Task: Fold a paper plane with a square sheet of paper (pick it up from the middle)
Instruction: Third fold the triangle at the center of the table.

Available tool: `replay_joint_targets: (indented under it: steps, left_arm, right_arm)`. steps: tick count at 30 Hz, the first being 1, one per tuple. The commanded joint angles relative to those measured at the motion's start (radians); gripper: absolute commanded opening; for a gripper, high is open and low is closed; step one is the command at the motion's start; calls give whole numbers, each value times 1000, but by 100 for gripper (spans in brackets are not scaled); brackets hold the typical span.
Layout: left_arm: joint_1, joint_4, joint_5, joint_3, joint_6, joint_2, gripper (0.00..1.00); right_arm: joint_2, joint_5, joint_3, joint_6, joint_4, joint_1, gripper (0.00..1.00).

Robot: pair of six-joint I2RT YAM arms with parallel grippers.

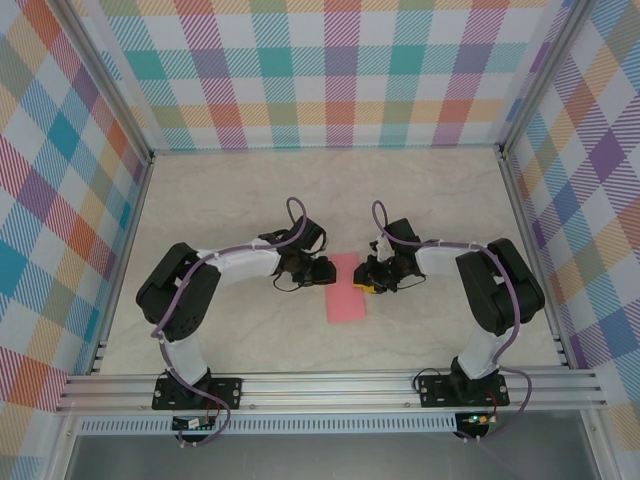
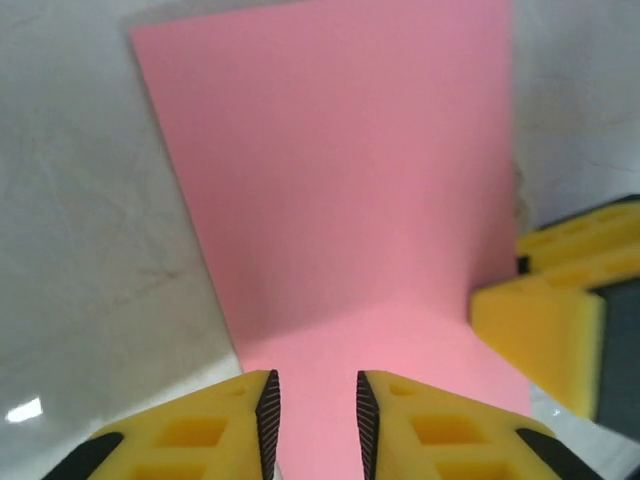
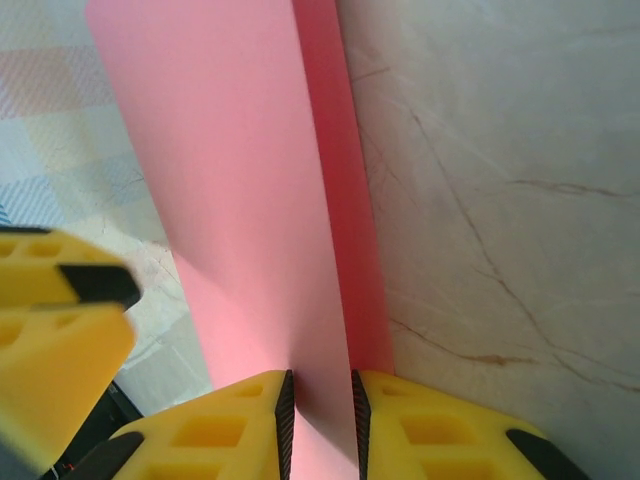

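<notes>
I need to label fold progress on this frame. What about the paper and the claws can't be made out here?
Left wrist view: the bottom edge cuts off the pink sheet under the left claw; contact unclear.
Right wrist view: whether the right claw pinches the sheet's raised flap cannot be told; the left claw is blurred.
Top view: sheet too small to read creases; claws hide parts of its edges.
</notes>
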Motion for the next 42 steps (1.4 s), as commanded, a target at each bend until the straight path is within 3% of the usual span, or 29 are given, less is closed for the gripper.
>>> replay_joint_targets:
  steps: [1, 5, 9, 13, 19, 26, 35, 38, 42]
  left_arm:
    - [-34, -55, -33, -40, 66, -101, 35]
    - [-107, -39, -84, -96, 136, -205, 47]
    - [-265, -68, -296, -122, 216, -251, 53]
    - [-397, -68, -496, -139, 272, -249, 58]
    - [-528, -52, -647, -103, 352, -162, 62]
    - [-590, -33, -751, -29, 369, -32, 66]
    - [-603, 5, -868, 5, 350, 37, 66]
    - [-603, 8, -874, 3, 345, 37, 63]
    - [-602, 60, -876, -21, 332, 15, 48]
  right_arm:
    - [-15, -13, 17, 1, -12, -8, 24]
    - [-27, -17, 19, 15, -18, -8, 20]
    - [-29, -30, 26, 19, -25, -8, 14]
    - [-38, -30, 26, 27, -30, -7, 12]
    - [-49, -42, 29, 36, -36, -9, 11]
    - [-46, -40, 31, 34, -49, -8, 12]
    - [-50, -40, 30, 30, -53, -9, 13]
    - [-50, -42, 31, 30, -54, -9, 14]
    - [-40, -37, 33, 27, -58, -9, 14]
